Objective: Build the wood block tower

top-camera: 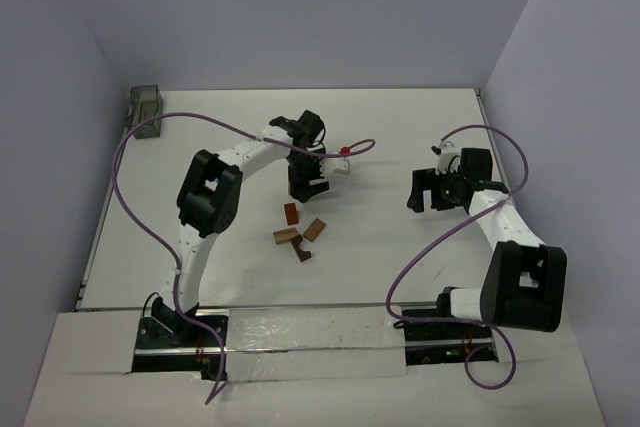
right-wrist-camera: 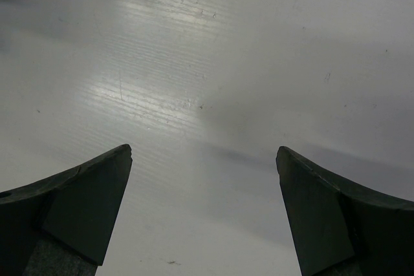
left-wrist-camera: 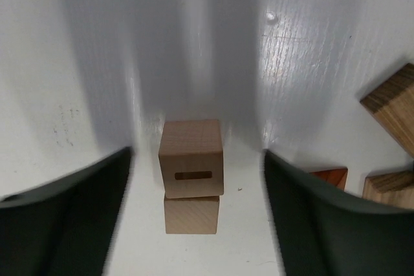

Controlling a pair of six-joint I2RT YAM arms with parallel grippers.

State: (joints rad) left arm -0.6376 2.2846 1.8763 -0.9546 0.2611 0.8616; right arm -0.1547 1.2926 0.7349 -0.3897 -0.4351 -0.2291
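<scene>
Two tan blocks (left-wrist-camera: 191,166): stacked mid-frame (upper one slotted)
Left tool (left-wrist-camera: 197,156): wide, flanking them
Right tool (right-wrist-camera: 204,153): wide, empty

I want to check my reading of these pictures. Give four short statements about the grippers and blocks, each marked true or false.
1. The left gripper is open, with two light tan blocks between its fingers. True.
2. The right gripper holds a reddish block. False: it is open, with only the table under it.
3. The grey container stands at the table's far left corner. True.
4. The loose brown blocks lie beside the right arm's base. False: they lie near the left gripper.
</scene>
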